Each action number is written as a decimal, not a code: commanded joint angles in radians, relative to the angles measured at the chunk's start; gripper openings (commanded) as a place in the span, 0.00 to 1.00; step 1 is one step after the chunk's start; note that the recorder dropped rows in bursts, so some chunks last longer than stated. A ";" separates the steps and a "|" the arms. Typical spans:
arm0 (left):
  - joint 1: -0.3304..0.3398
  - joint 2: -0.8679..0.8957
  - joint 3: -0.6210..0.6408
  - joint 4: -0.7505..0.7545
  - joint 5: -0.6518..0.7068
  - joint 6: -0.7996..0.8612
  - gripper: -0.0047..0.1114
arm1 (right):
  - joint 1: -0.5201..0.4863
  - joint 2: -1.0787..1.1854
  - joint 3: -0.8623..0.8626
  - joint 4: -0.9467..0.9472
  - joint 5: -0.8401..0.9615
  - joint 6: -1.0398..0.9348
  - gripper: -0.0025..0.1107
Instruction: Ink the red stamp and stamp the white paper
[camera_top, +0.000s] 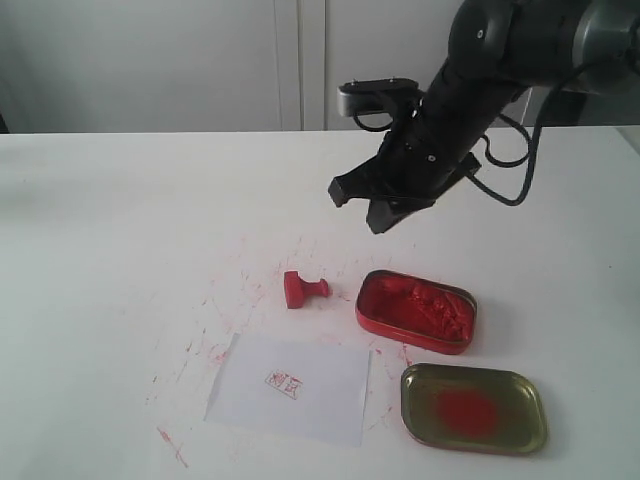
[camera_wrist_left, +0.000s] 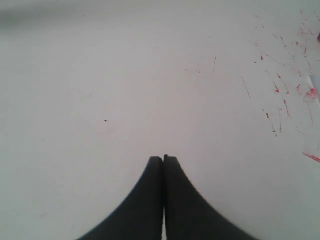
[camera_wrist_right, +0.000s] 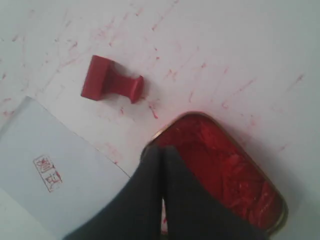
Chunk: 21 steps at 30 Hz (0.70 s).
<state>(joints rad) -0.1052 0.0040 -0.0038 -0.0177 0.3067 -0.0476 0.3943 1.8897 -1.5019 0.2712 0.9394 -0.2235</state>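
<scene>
gold lid (camera_top: 525, 395) up front | white paper (camera_top: 325, 395) already stamped | red stamp (camera_top: 303, 290) tipped on its side | right gripper (camera_wrist_right: 161, 148) pinched together, empty | left gripper (camera_wrist_left: 163, 158) too

The gripper (camera_wrist_right: 162, 150), its jaws pressed together on nothing, shows in front of one corner of the tin (camera_wrist_right: 197, 116). The tin is full of lumpy red paste (camera_wrist_right: 225, 170). The stamp (camera_wrist_right: 111, 82) lies on its side near the tin, apart from it. The paper (camera_wrist_right: 85, 172), bearing one red imprint (camera_wrist_right: 48, 173), lies just beside the tin. Red smudges fleck the table (camera_wrist_right: 240, 50) around the tin.
</scene>
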 joint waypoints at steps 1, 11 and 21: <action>0.003 -0.004 0.004 -0.008 -0.001 0.000 0.04 | -0.006 -0.015 -0.003 -0.153 0.083 0.135 0.02; 0.003 -0.004 0.004 -0.008 -0.001 0.000 0.04 | -0.106 -0.015 -0.001 -0.170 0.207 0.198 0.02; 0.003 -0.004 0.004 -0.008 -0.001 0.000 0.04 | -0.231 -0.040 0.018 -0.174 0.223 0.267 0.02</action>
<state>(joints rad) -0.1052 0.0040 -0.0038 -0.0177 0.3067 -0.0476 0.1981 1.8753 -1.4980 0.1076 1.1602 0.0294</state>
